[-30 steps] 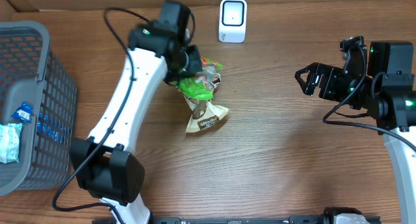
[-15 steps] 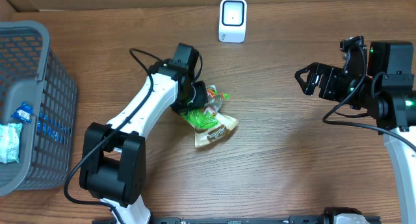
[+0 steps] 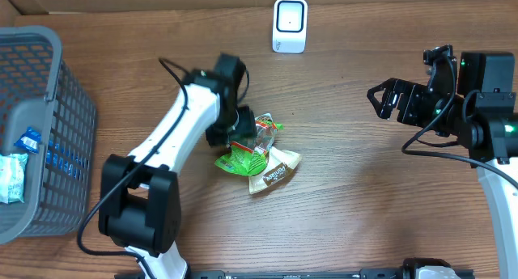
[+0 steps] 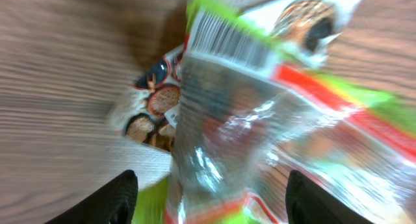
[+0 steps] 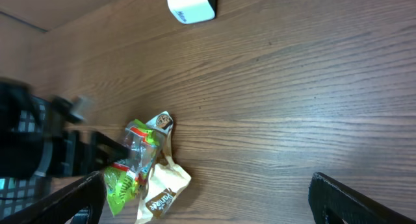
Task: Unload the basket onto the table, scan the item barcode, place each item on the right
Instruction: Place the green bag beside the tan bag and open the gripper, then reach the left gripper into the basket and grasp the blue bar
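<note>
- snack bag [image 3: 259,154] lies crumpled on the table [image 3: 348,190], roughly dead centre, with the scanner [image 3: 290,25] at its 12 o'clock
- left gripper [image 3: 235,137] is right over the bag's 10 o'clock end, fingers [image 4: 120,195] spread either side of it
- barcode [image 4: 227,39] faces the left wrist camera
- right gripper [image 3: 387,101] hangs way out at 3 o'clock, fingers spread wide
- basket [image 3: 48,44] at 9 o'clock

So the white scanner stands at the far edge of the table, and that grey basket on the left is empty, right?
Not quite: the grey basket is not empty. The overhead view shows a blue packet and a white packet lying inside it. The white scanner does stand at the far edge of the table.
</note>
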